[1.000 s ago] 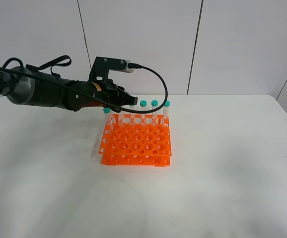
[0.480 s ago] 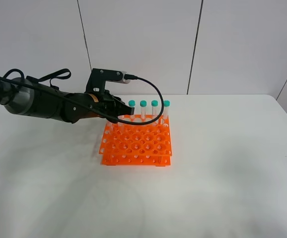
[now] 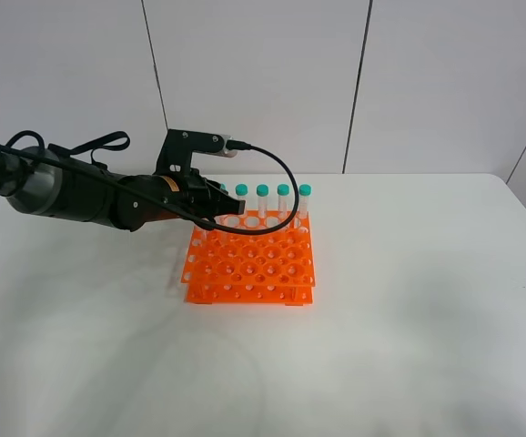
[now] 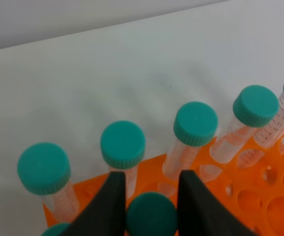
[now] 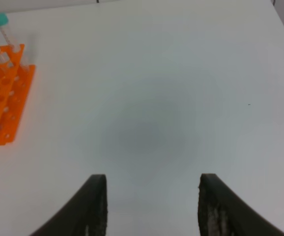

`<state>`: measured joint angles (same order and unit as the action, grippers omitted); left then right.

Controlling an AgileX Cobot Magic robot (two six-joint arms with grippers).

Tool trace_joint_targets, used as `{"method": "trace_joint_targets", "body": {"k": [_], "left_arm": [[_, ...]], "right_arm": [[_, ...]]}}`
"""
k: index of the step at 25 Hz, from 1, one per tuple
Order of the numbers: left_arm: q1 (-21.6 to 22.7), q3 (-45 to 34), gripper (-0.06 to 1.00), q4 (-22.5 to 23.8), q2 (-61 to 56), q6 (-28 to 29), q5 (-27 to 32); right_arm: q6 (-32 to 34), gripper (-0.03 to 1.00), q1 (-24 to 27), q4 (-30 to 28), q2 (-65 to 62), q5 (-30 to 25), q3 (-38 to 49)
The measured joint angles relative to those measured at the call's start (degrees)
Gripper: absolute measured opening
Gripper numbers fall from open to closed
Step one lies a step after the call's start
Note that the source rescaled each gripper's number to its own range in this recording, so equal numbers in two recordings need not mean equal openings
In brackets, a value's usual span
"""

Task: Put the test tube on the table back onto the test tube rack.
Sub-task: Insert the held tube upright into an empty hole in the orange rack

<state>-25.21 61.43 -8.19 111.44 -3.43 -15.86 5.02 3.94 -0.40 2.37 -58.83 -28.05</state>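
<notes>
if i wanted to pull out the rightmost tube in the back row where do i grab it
Grip the tube by its teal cap or the neck just below, coming straight down from above. It stands upright in the orange rack, and only that top end clears the holes and the neighbouring tube.

The rear row of the bright orange plastic grid rack [image 3: 249, 258] was occupied by upright clear tubes with teal screw caps [image 3: 284, 201], standing close together, so little passage was left between them. The back left corner was blocked from above by the black left gripper [image 4: 149, 199], shut around one teal cap [image 4: 151, 215]. The front rows of holes were left unobstructed. Open white tabletop [image 3: 409, 309] was seen right of the rack and beneath the wide-spread right gripper [image 5: 152, 196].
</notes>
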Motion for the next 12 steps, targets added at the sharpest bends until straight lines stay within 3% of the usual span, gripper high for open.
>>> {"method": "trace_joint_targets", "body": {"k": [12], "left_arm": [[-0.1, -0.2, 0.00, 1.2, 0.0, 0.0, -0.2]], "right_arm": [[0.0, 0.86, 0.0, 0.0, 0.0, 0.0, 0.0]]}}
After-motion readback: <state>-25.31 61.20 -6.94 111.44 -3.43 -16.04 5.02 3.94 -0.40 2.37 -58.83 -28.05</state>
